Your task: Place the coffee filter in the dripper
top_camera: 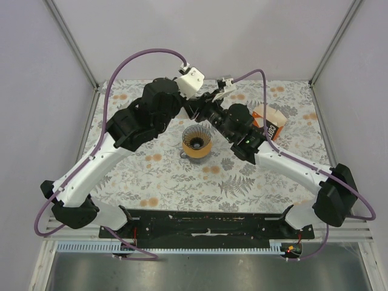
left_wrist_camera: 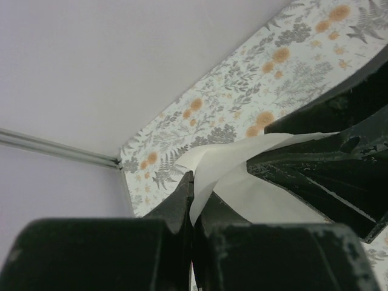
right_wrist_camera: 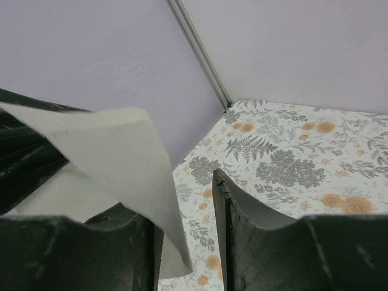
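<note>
Left end effector (left_wrist_camera: 193, 185) clamped on coffee filter (left_wrist_camera: 213, 165); right end effector (right_wrist_camera: 185, 212) apart w/ filter edge btwn; dripper (top_camera: 197, 143) at 6 o'clock.

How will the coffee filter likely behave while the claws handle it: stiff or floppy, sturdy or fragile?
Probably floppy: the coffee filter bends and curls where the left claw pinches it. Likely very light: a thin flap curls free between the fingers of the open right claw. Possibly tear-prone: it looks paper-thin, so pulling between both claws seems risky.
</note>
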`<state>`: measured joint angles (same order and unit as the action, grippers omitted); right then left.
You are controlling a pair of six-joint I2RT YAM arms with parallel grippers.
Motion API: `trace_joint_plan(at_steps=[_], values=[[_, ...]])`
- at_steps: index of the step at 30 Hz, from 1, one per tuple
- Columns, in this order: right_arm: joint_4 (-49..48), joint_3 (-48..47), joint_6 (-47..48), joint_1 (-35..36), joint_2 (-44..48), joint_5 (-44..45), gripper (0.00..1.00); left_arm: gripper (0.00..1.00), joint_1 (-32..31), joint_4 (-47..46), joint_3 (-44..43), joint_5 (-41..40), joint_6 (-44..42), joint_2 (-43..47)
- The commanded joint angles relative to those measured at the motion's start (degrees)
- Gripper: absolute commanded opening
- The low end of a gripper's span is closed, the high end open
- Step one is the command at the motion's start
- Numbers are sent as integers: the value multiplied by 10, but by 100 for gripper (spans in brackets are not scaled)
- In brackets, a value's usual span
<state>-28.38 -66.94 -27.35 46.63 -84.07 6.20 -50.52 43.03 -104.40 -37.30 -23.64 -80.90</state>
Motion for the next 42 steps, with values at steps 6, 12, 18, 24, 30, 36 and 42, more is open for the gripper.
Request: trace_joint_plan(at_steps=[6, 12, 18, 24, 30, 36, 42], values=[[71, 15, 94, -3, 89, -9, 46, 2, 19, 80, -12, 140, 100, -5], [147, 10, 104, -3, 88, -18, 31, 2, 52, 104, -48, 219, 138, -40], [227, 11, 112, -3, 100, 14, 13, 2, 82, 102, -30, 259, 161, -64], [320, -13, 115, -20, 85, -22, 0, 3, 92, 98, 5, 304, 169, -74], [386, -37, 97, -57, 45, -118, 0, 26, 117, 86, 35, 354, 177, -76], [467, -87, 118, -68, 5, -155, 0, 50, 138, 86, 51, 402, 191, -73], [534, -132, 138, -80, -40, -178, 0, 52, 166, 82, 56, 403, 211, -68]])
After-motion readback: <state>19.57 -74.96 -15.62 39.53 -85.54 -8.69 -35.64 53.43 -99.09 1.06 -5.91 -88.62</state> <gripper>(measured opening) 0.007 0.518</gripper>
